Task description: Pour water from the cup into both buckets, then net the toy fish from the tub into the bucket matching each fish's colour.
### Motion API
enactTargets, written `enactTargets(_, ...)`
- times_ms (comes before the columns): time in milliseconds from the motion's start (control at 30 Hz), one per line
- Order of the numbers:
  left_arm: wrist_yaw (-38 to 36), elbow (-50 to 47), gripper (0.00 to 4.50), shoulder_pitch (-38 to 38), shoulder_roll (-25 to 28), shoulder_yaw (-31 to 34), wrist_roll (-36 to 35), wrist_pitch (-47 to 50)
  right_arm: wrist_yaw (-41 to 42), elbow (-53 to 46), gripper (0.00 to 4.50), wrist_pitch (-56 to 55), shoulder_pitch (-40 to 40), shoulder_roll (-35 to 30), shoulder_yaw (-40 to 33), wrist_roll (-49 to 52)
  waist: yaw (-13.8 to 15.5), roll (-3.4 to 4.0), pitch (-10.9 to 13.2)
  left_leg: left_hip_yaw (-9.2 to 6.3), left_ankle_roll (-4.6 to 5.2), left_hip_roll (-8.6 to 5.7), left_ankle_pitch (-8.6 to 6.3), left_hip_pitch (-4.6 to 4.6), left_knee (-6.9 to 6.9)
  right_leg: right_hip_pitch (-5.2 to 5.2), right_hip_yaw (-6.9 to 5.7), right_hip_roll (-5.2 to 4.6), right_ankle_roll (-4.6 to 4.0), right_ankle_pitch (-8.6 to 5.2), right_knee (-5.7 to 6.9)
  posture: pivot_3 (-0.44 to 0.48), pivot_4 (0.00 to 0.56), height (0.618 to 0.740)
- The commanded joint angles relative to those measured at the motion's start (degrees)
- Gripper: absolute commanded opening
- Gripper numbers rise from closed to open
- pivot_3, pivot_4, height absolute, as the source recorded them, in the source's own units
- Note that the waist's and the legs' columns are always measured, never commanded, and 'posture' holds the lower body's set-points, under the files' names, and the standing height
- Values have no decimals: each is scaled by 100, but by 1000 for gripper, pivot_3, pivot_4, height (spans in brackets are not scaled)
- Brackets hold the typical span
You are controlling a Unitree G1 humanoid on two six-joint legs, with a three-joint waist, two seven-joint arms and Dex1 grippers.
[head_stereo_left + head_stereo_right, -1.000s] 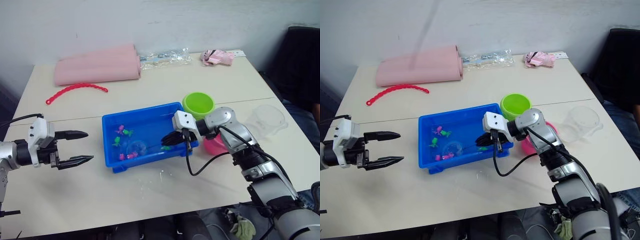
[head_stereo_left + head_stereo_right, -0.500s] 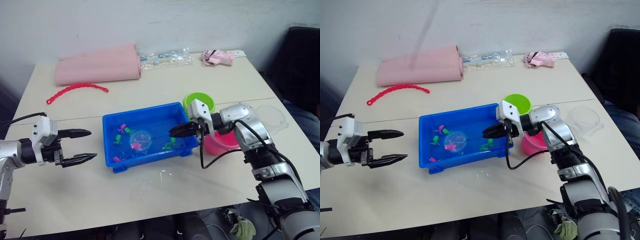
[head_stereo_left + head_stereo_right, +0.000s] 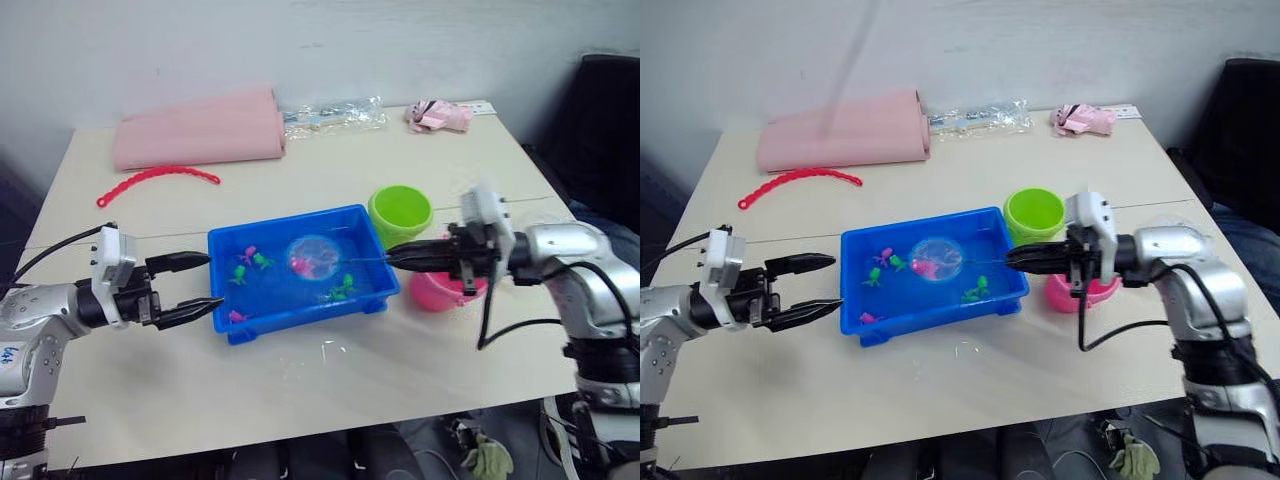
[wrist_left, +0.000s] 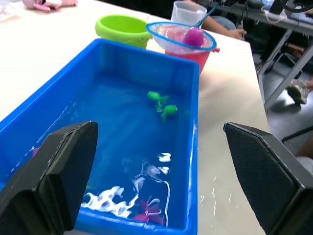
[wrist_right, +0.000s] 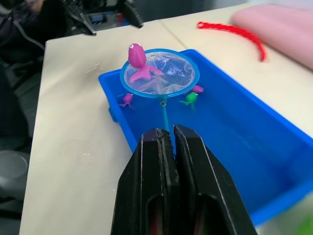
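Right gripper (image 3: pixel 392 256) clenched on the net (image 5: pixel 160 73), lifting a pink fish (image 5: pixel 138 61) above the tub (image 3: pixel 228 322), where more fish float; left gripper (image 3: pixel 203 283) released beside the tub.

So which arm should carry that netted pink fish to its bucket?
Right. The right gripper is shut on the net with a pink fish in it, beside the pink bucket. The left gripper hangs open at the tub's left end.

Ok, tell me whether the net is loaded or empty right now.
Loaded. The net carries one magenta-pink fish on its mesh, lifted above the tub water, its handle pinched in the right gripper.
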Motion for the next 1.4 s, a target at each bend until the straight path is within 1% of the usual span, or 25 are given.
enactTargets(33, 165, -361, 4470, -339, -257, -311, -206, 100, -370, -683, 0, 425, 625, -422, -1206, 441, 56, 0, 0, -2, 1, -3, 0, 2, 1, 2, -1, 2, 0, 0, 0, 0, 150, 740)
enactTargets(133, 334, -398, 4470, -615, -516, -579, -122, 123, -535, -958, 0, 538, 1313, -650, -1952, 580, 145, -1, -1, -2, 7, -10, -3, 5, 3, 13, 1, 11, 6, 3, -5, 0, 150, 740)
enactTargets(267, 387, -278, 4470, -779, -818, -869, -63, 54, -744, -1050, 0, 466, 2223, -686, -2808, 467, 154, -1, -1, 2, 8, -6, -3, 17, 7, 23, 9, 26, 8, 4, -3, 0, 150, 740)
enactTargets(300, 353, -217, 4470, -807, -858, -940, -27, 23, -719, -983, 0, 241, 2490, -667, -2965, 302, 160, -1, -1, 2, 8, -6, -2, 19, 6, 23, 9, 31, 8, 4, -3, 0, 150, 740)
enactTargets(367, 301, -113, 4470, -875, -894, -1036, 12, -25, -715, -845, 0, -214, 2905, -628, -3168, -4, 160, -1, -1, 3, 7, -6, -2, 20, 7, 24, 9, 37, 8, 4, -3, 0, 150, 740)
enactTargets(433, 268, -47, 4470, -927, -906, -1080, 30, -51, -751, -739, 0, -545, 3152, -603, -3263, -180, 162, -1, -1, 3, 9, -9, -1, 21, 8, 25, 9, 39, 8, 4, -3, 0, 150, 740)
enactTargets(500, 219, 67, 4470, -1038, -923, -1124, 47, -79, -922, -499, 0, -1235, 3273, -487, -3278, -567, 153, -2, -1, 6, 11, -10, 1, 22, 10, 26, 11, 40, 12, 6, -3, 0, 150, 740)
enactTargets(567, 157, 149, 4470, -1125, -936, -1181, 64, -105, -909, -298, 0, -1865, 3536, -410, -3269, -912, 160, -2, -1, 6, 12, -11, 2, 22, 14, 27, 12, 42, 14, 8, -2, 0, 150, 740)
enactTargets(633, 119, 216, 4470, -1181, -949, -1213, 81, -127, -995, -172, 0, -2218, 3634, -332, -3234, -1051, 163, -2, -1, 5, 11, -12, 3, 23, 12, 28, 11, 43, 14, 8, -3, 0, 150, 740)
enactTargets(767, -10, 385, 4470, -1291, -963, -1285, 145, -199, -1235, 308, 0, -3639, 3811, -335, -2987, -1891, 162, -1, -1, 8, 9, -14, 4, 22, 13, 28, 12, 43, 15, 8, -4, 0, 150, 740)
enactTargets(833, -118, 512, 4470, -1349, -928, -1308, 198, -254, -1377, 615, 0, -4324, 3770, -411, -2895, -2250, 159, -1, -1, 8, 9, -15, 4, 24, 14, 29, 12, 44, 15, 8, -4, 0, 150, 740)
enactTargets(900, -194, 688, 4470, -1435, -895, -1302, 252, -329, -1349, 906, 0, -5116, 3801, -519, -2821, -2497, 152, -1, 0, 8, 7, -16, 5, 26, 16, 30, 11, 46, 15, 8, -2, 0, 150, 740)
enactTargets(1033, -313, 917, 4470, -1520, -856, -1275, 320, -441, -1472, 1375, 0, -6427, 3755, -691, -2755, -2821, 148, 0, 0, 8, 0, -16, 10, 27, 14, 29, 12, 51, 15, 8, -3, 0, 150, 740)
enactTargets(1100, -322, 981, 4470, -1526, -851, -1262, 350, -485, -1642, 1634, 0, -7339, 3735, -870, -2717, -3218, 144, -1, 0, 9, -1, -14, 10, 27, 14, 29, 12, 51, 15, 7, -3, 0, 150, 740)
enactTargets(1167, -325, 1028, 4470, -1510, -866, -1247, 378, -525, -1969, 1925, 0, -8208, 3740, -1025, -2711, -3795, 143, -1, 0, 9, -1, -12, 11, 28, 14, 30, 13, 50, 16, 7, -4, 0, 150, 740)
enactTargets(1300, -321, 1047, 4470, -1475, -895, -1250, 394, -553, -2760, 2385, 0, -9110, 3665, -1108, -2813, -4544, 145, -1, 1, 9, -4, -10, 12, 28, 16, 30, 14, 47, 16, 7, -3, 0, 150, 740)
enactTargets(1400, -313, 1070, 4470, -1490, -915, -1264, 400, -557, -3420, 2514, 0, -9697, 3562, -1101, -2934, -5158, 139, -1, 1, 9, -5, -11, 14, 29, 17, 30, 15, 46, 16, 7, -1, 0, 150, 740)
